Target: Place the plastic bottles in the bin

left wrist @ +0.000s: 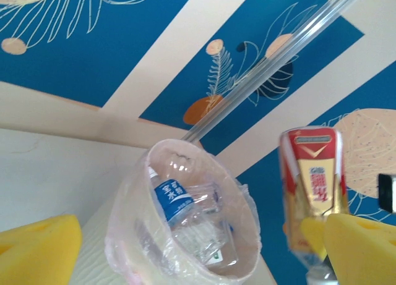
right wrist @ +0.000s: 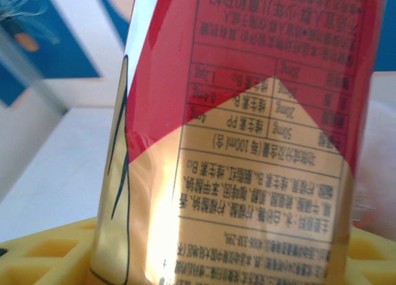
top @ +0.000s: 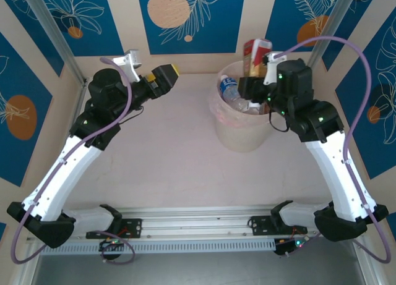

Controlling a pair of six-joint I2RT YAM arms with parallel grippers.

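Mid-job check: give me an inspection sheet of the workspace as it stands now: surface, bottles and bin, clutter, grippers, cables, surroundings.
Surface: pale table, no spill or stain seen.
Job's things: bin with a thin bag liner, at the far right; blue-label bottle and other clear crushed bottles inside; red-and-gold bottle held upside down above the bin's far rim.
Clutter: nothing seen.
Grippers: left gripper open, holding nothing, pointing toward the bin; right gripper closed on the red-and-gold bottle.
Cables: purple cables loop off each arm; no snag seen.
Surroundings: blue-and-cream patterned walls; metal posts at the far corners.
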